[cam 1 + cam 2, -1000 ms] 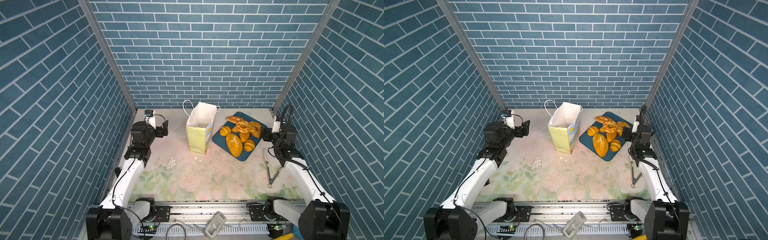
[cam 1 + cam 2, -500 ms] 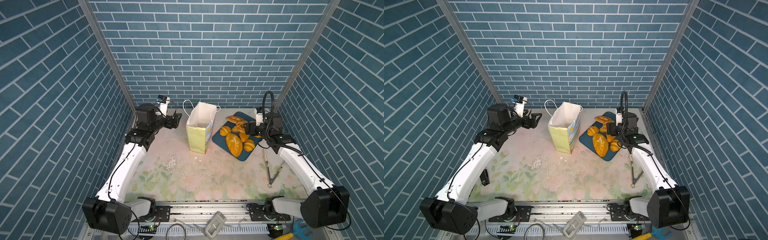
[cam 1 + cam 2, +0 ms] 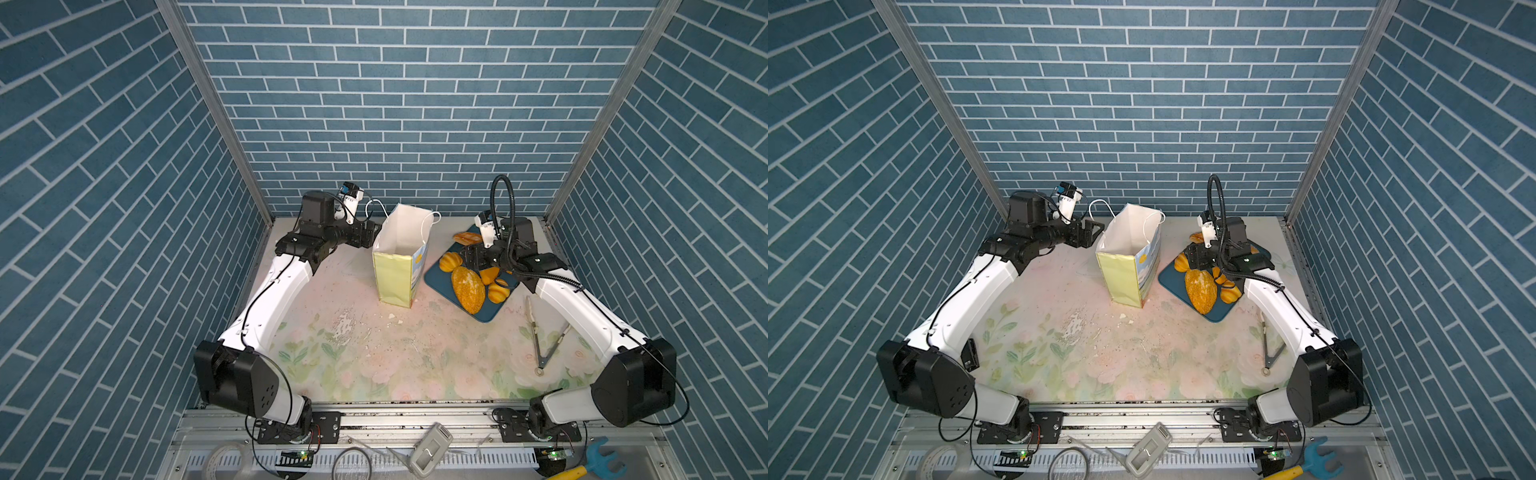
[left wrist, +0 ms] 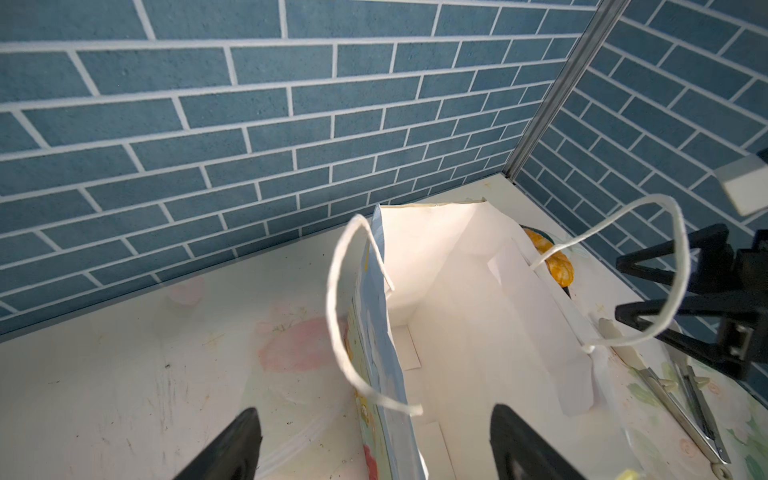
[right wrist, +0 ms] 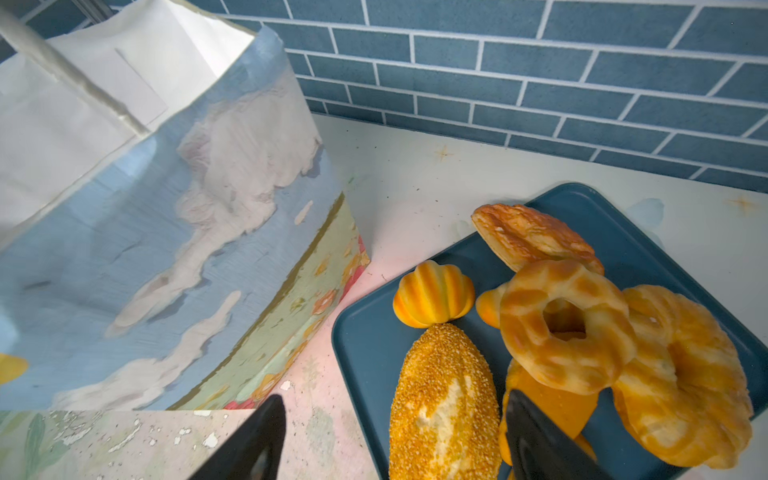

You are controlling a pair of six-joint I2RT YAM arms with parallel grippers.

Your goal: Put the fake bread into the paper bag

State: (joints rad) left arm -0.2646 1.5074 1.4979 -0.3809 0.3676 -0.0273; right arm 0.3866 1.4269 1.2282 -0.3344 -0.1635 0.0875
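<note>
Right gripper (image 5: 395,399) is hanging wide open and empty above the dark blue tray (image 5: 365,345), its fingers bracketing one end of the speckled loaf (image 5: 444,399). Left gripper (image 4: 374,409) is gaping too, gripping nothing, at the rim of the paper bag (image 4: 457,332), which is standing upright, mouth up, just beside the tray. All the fake bread (image 5: 673,374) is lying piled on the tray. I'm judging the loaf light, squashy and matte, so I'm planning to pinch across its narrow middle. Its long axis is running from mid-tray toward the tray's front corner.

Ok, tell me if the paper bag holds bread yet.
Empty where visible: the paper bag shows a bare white inside; the fake bread lies on the tray.
</note>
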